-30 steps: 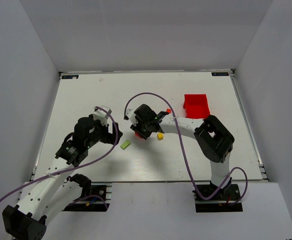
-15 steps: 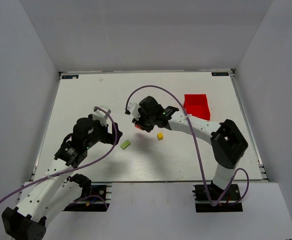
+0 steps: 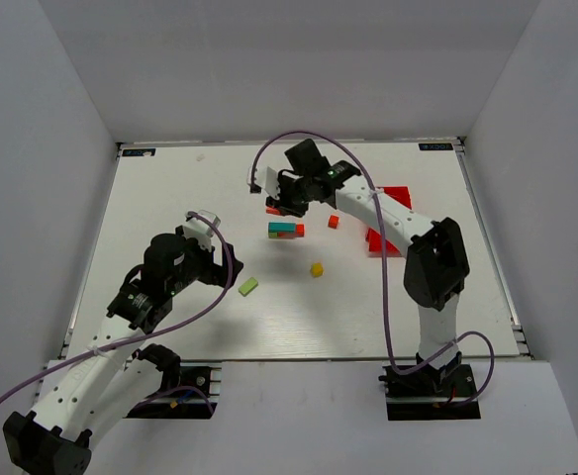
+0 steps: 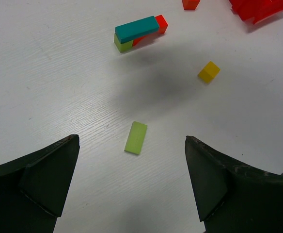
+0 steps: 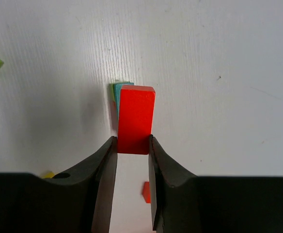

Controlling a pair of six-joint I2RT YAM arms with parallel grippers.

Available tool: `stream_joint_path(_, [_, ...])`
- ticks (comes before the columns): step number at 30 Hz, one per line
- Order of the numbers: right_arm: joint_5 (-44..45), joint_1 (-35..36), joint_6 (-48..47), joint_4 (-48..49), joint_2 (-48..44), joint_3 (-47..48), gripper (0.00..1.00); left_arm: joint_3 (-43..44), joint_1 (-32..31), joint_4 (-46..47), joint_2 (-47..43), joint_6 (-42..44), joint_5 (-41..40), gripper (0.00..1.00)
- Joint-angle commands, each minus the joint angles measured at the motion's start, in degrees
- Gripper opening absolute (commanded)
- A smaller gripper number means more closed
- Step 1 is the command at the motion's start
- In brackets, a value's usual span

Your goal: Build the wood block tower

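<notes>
The right gripper (image 5: pixel 133 141) pinches a red bar (image 5: pixel 136 116) by one end, its jaws narrowed onto it. The wood block tower (image 3: pixel 286 230) sits below, peeking out past the bar's far tip. The left gripper (image 4: pixel 131 141) gapes wide and empty above a loose lime green bar (image 4: pixel 136 138).
</notes>
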Motion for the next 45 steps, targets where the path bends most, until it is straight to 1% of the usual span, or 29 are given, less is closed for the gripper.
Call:
stream_joint_path(1, [-8.5, -1.7, -8.1, -10.9, 3.6, 7.5, 0.00, 1.1, -0.3, 1.2, -1.5, 0.5, 1.2, 1.00])
stream_joint_path(2, [-9.3, -2.8, -10.4, -12.8, 5.5, 8.3, 0.00, 1.1, -0.3, 1.2, -1.5, 0.5, 1.7, 1.00])
stream_joint_path(5, [-12.0, -3.9, -12.8, -15.9, 7.5, 11.9, 0.00, 1.1, -0.3, 1.2, -1.5, 1.0, 2.2, 1.00])
stream_joint_path(13, [-15.4, -5.5, -15.7, -20.2, 12.0, 16.6, 0.00, 1.1, -0.3, 1.2, -1.5, 1.0, 2.8, 1.00])
stream_joint_path(18, [-15.3, -5.7, -15.5, -20.6, 15.2, 19.2, 0.00, 1.1, -0.3, 1.2, -1.5, 1.0, 2.8, 1.00])
stream_joint_path(28, [-14.6, -6.6, -15.9, -21.4, 18.2, 21.7, 0.00, 1.1, -0.3, 1.7, -1.5, 1.0, 3.3, 1.00])
stream_joint_path(45, [-14.6, -7.5, -15.6, -21.9, 20.8, 23.3, 0.00, 1.1, -0.3, 1.7, -1.5, 1.0, 3.3, 1.00])
